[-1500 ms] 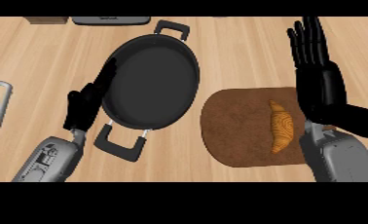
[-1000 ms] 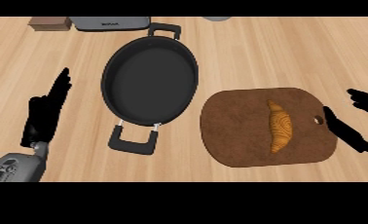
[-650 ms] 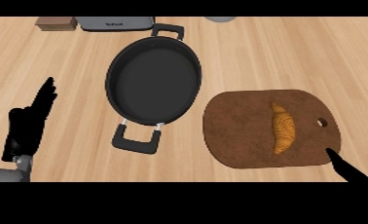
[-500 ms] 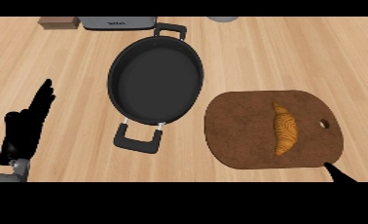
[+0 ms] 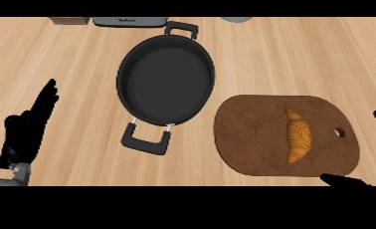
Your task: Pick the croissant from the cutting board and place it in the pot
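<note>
Seen from above, steeply down onto a light wooden counter [image 5: 81, 58].

At the far left edge, resting: left hand [image 5: 26, 133], black, fingers straight and pointing up, holding nothing, with a sliver of grey forearm below it at the lower corner.

Left of centre: a black pot [image 5: 166, 79], oval in outline, dark inside with nothing visible in it, one handle at its far end and one at its near end. Well apart from the left hand.

Along the far edge, partly cut off: a brown box [image 5: 70, 20], a grey appliance [image 5: 129, 21] and a small grey round object [image 5: 236, 19].

Right of the pot, just beside its near end: a dark brown cutting board [image 5: 253, 138] with rounded corners and a small hole near its right side.

On the board, toward its right half: the croissant [image 5: 297, 136], golden brown, lying lengthwise away from the viewer, untouched.

At the lower right, just below the board: only a dark tip of the right hand [image 5: 345, 180]; cannot tell whether its fingers are open or curled.
</note>
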Motion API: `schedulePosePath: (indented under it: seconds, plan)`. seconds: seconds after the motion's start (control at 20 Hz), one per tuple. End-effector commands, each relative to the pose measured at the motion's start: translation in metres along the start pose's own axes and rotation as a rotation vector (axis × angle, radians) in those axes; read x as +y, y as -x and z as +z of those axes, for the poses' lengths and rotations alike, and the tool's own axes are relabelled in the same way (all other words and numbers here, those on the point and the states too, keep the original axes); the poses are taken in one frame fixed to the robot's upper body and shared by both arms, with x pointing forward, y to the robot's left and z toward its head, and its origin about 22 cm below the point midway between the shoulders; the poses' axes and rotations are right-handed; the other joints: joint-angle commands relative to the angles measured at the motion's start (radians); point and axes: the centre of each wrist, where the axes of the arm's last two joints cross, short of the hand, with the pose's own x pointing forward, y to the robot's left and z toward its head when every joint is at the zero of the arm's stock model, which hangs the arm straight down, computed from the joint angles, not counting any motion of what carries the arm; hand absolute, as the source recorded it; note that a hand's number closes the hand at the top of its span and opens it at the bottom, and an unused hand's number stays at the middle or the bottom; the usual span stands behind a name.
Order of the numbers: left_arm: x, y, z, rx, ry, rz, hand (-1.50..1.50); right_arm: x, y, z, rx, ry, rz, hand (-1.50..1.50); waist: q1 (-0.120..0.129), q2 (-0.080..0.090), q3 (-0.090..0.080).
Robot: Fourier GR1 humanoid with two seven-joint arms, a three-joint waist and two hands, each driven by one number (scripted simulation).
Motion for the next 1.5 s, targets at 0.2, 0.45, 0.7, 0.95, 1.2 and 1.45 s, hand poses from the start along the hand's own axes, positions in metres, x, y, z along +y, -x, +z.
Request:
schedulePosePath:
  seconds: [0.2, 0.45, 0.7, 0.95, 1.2, 1.45]
  plan:
    - [-0.008, -0.001, -0.001, -0.007, 0.019, -0.003, 0.0, -0.001, -0.049, -0.026, 0.191, -0.343, 0.221, -1.5, 0.021, 0.004, 0.001]
    - [-0.004, 0.0, 0.004, 0.004, 0.003, -0.018, 0.0, 0.015, -0.076, -0.051, 0.235, -0.464, 0.24, -1.5, 0.012, -0.001, 0.003]
    - [-0.008, 0.001, 0.0, 0.007, -0.016, 0.002, 0.0, 0.019, -0.094, -0.066, 0.259, -0.509, 0.257, -1.5, -0.004, -0.003, 0.003]
    - [-0.006, -0.012, -0.012, -0.005, -0.009, -0.014, 0.0, 0.038, -0.102, -0.081, 0.286, -0.515, 0.349, -1.5, -0.013, -0.001, 0.004]
    - [-0.007, -0.008, -0.009, -0.002, -0.013, -0.008, 0.0, 0.066, -0.106, -0.082, 0.305, -0.55, 0.372, -1.5, -0.017, -0.003, 0.004]
    - [-0.005, -0.009, 0.002, 0.003, 0.001, 0.012, 0.0, 0.071, -0.103, -0.097, 0.354, -0.576, 0.383, -1.5, -0.015, -0.004, 0.004]
